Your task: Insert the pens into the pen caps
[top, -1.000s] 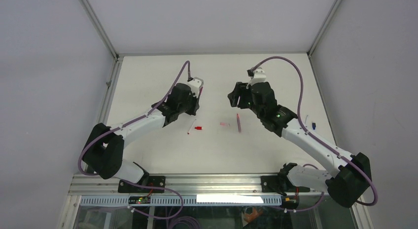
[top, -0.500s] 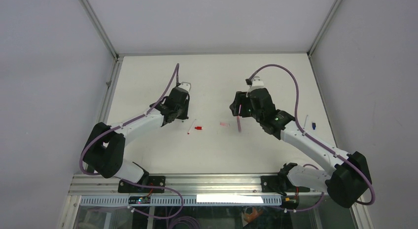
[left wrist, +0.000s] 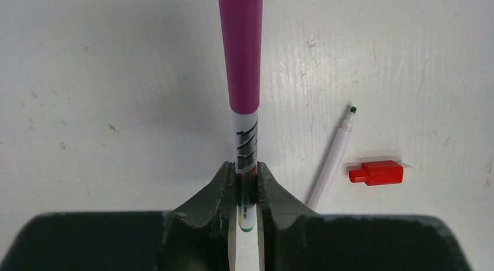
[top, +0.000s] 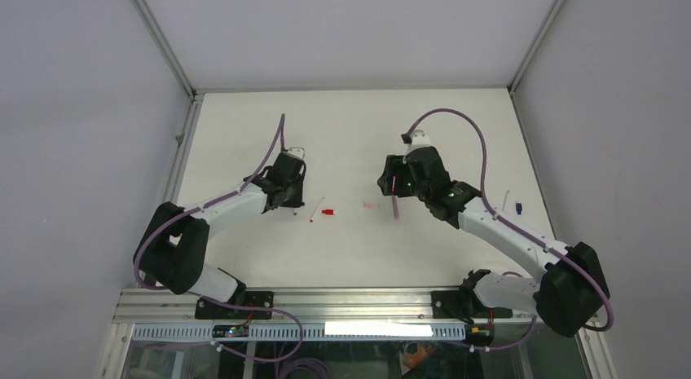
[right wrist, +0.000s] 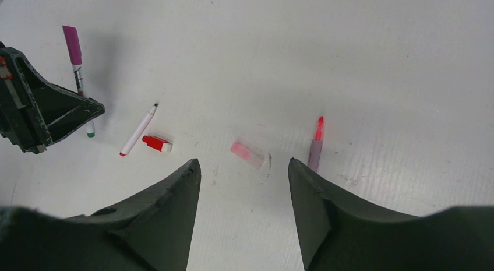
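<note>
The white worktop [top: 350,118] is seen with pens strewn across its middle. The left jaws are clamped tight on the white barrel of a magenta-capped pen [left wrist: 242,90], which is held pointing away over the worktop. The right jaws are held well apart, nothing gripped, above a pink-tipped pen [right wrist: 316,145]. A white pen [left wrist: 332,160] is seen uncapped beside the left jaws. A red cap [left wrist: 377,172] is spotted just beside it, and a pink cap [right wrist: 249,155] near the pink-tipped pen.

A capped pen [right wrist: 73,46] is upper left in the right wrist view; left to right across the middle lie a bare pen [right wrist: 138,130], a cap [right wrist: 156,143] just beside it, another cap [right wrist: 249,155], then a second pen [right wrist: 316,144].
</note>
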